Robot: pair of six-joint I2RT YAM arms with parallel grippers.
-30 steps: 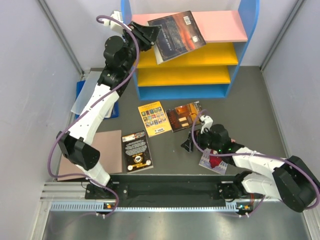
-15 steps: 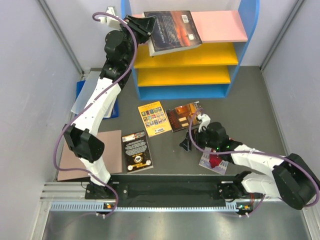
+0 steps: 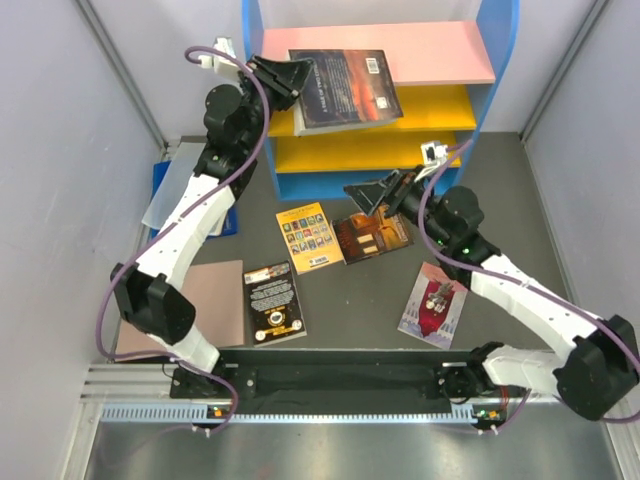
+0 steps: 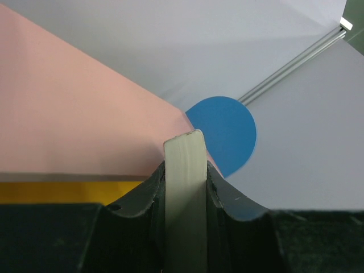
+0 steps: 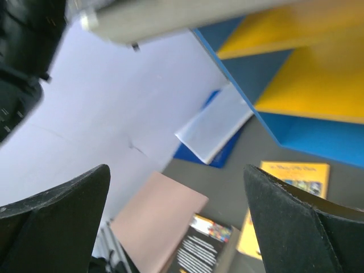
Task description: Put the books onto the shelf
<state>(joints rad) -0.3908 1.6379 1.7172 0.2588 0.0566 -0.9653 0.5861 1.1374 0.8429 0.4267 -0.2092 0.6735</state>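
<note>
- Blue-framed shelf (image 3: 503, 60) stands at 12 o'clock on the counter (image 3: 520, 220).
- Sunset book (image 3: 345, 88), barcode showing, its lettering too small to read, hangs over the shelf's pink top board, its 9 o'clock edge clamped in the left hand (image 3: 290, 75).
- Right hand (image 3: 375, 192) gapes wide above the orange-glow book (image 3: 370, 235), holding nothing.

Cardboard sheet (image 3: 222, 300); folder (image 3: 166, 200), seemingly plastic.

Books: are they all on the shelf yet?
None sits free on the shelf yet. The left gripper holds the sunset book over its pink top. Four lie on the table: yellow book, black book, orange-glow book, pale book.
</note>
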